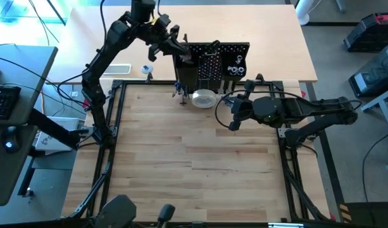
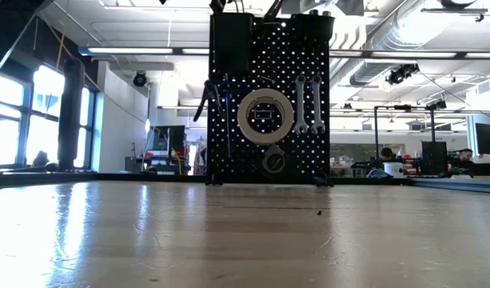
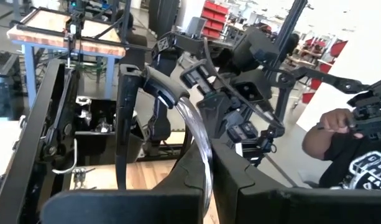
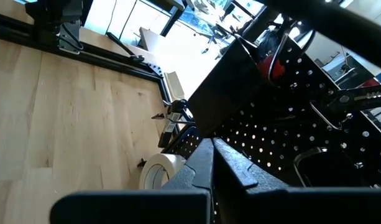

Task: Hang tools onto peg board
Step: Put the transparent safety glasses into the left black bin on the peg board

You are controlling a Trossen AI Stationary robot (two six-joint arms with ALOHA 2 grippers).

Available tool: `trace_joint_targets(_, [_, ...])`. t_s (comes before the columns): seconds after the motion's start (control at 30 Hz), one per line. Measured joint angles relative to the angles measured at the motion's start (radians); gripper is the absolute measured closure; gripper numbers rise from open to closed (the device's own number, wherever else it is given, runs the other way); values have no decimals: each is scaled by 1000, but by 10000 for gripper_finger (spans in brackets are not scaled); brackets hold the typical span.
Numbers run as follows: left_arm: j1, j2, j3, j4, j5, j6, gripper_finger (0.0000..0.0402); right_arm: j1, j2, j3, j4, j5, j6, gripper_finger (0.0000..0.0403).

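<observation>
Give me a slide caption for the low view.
Upright peg board holding a white tape roll and two silver wrenches.

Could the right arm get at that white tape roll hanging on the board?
Probably yes. The right gripper, shut, sits beside the peg board, and the tape roll hangs on the front with open table before it.

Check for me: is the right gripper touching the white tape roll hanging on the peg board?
Apart. High view shows the right gripper beside the white tape roll with bare table between them; the roll hangs on the peg board.
</observation>
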State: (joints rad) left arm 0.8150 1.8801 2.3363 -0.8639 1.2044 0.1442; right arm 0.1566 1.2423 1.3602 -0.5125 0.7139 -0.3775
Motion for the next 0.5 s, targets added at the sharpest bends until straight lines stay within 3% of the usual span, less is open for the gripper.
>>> trace_joint_targets(0.2, [-5,0,0,-62,-112,76,380,0,0,0,0,0,-4,403])
trace_joint_targets(0.33, [-14,0,0,-92,-210,123,335,0,0,0,0,0,-5,403])
trace_joint_targets(0.5, [-18,0,1,-92,-254,131,271,0,0,0,0,0,-5,403])
